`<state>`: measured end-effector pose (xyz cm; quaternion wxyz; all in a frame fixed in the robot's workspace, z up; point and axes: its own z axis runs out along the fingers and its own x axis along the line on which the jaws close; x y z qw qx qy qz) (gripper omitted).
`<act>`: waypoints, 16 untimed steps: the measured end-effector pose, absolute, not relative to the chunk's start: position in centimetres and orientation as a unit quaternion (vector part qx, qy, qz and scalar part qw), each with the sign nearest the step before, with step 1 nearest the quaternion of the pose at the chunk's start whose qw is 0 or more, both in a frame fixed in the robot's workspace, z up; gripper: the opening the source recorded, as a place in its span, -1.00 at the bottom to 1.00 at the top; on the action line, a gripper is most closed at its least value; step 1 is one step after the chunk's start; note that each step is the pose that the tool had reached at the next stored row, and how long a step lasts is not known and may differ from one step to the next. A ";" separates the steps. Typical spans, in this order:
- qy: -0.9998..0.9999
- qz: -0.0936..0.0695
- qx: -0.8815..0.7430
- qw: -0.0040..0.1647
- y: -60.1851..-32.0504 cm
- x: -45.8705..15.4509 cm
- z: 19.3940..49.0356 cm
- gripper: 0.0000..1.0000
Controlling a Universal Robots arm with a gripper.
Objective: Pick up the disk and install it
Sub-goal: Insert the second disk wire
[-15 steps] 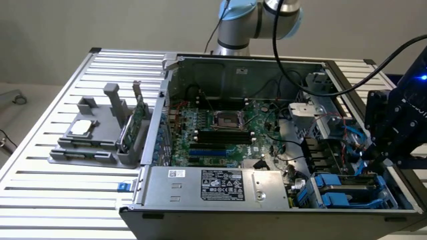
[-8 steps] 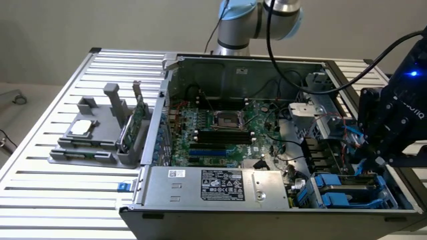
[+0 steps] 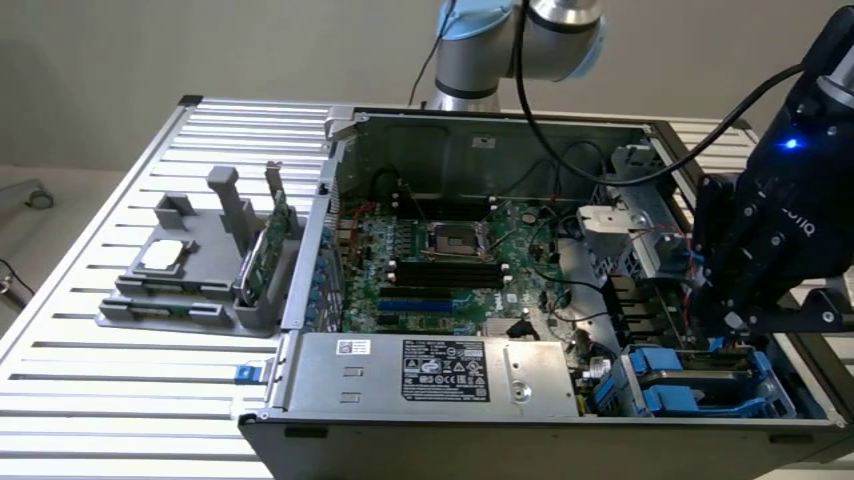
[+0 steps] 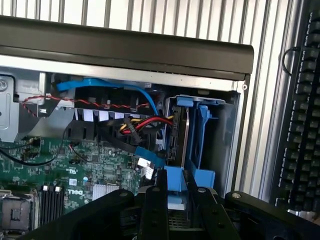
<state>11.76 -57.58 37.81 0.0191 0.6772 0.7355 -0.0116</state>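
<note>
The tool (image 4: 182, 195) has its fingers drawn in narrow above the blue carrier bracket of the disk (image 4: 176, 182), and it looks to be empty, over the corner bay (image 3: 707, 385) of the open computer case (image 3: 534, 130) at the exterior view's right. As I judge it, the disk wants to stay square to the blue bay rails (image 4: 202, 125) and go down straight. The red and yellow wires (image 4: 145, 122) and the blue cable (image 4: 105, 86) run just beside the slot, so a slow, untilted push would serve best.
</note>
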 end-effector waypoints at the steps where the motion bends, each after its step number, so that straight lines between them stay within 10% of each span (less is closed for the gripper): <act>1: 0.734 -0.012 0.679 0.019 -57.6 11.6 37.8 -0.47; 16: 0.710 -0.002 0.703 0.029 -56.6 11.1 37.7 -0.47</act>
